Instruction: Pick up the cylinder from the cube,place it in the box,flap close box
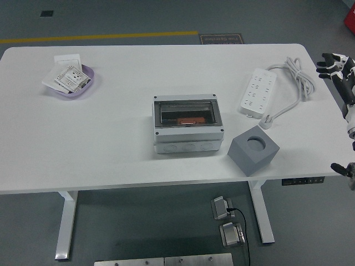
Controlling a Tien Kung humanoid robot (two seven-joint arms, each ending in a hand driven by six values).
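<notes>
One view is all I get, the head camera, so here goes. My right hand (336, 65) sits way out at the right edge, off past the table (111, 138) corner, fingers loosely spread and holding nothing. Left arm isn't in frame at all.

The grey cube (253, 149) sits near the front edge, just right of the box (188, 131), and its round socket on top looks empty to me. The orange-red piece (189, 120) lying inside the box, behind the smoky transparent flap (187, 111), is probably the cylinder, though it's small and I can't make out its shape for sure. The flap looks down over it already, but I can't swear it's latched.

Handling guess: that piece looks like a small rigid plastic part, light, likely a bit slick, not fragile. I'd pinch it across its short sides with thumb and two fingers. The flap looks thin and hinged, so I'd push its free edge gently.

Power strip (257, 91) and purple bowl (71, 82) are well clear.
</notes>
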